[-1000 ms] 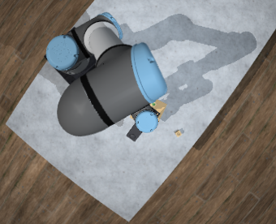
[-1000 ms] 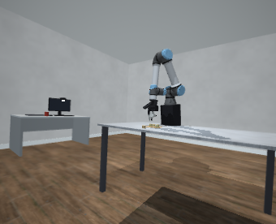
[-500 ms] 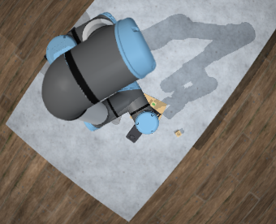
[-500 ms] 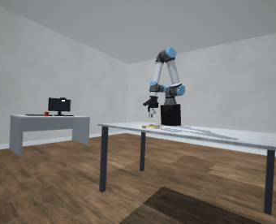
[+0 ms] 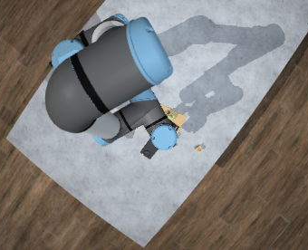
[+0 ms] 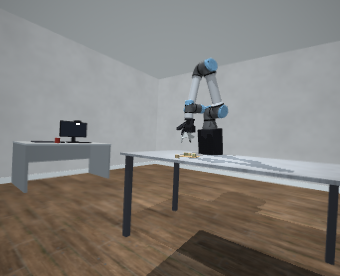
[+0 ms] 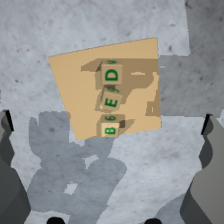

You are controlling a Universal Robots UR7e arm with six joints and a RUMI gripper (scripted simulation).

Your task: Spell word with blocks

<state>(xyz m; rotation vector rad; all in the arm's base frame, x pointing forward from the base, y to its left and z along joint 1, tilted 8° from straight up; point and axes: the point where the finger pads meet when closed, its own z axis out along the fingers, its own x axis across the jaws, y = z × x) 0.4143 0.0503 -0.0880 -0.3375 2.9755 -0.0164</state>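
Below my wrist, three blocks lie in a close row on the tan mat (image 7: 75, 90), all fully within its edges: B (image 7: 109, 129) nearest the mat's lower edge, E (image 7: 111, 102) in the middle, D (image 7: 113, 76) beyond it. My pincer (image 7: 112, 165) hangs above them with its jaws spread as wide as they go, holding nothing; the dark fingers frame the wrist view's lower corners. From the top view, the fourth block (image 5: 198, 148) sits on the grey table (image 5: 101, 181), off the mat and well apart from the row.
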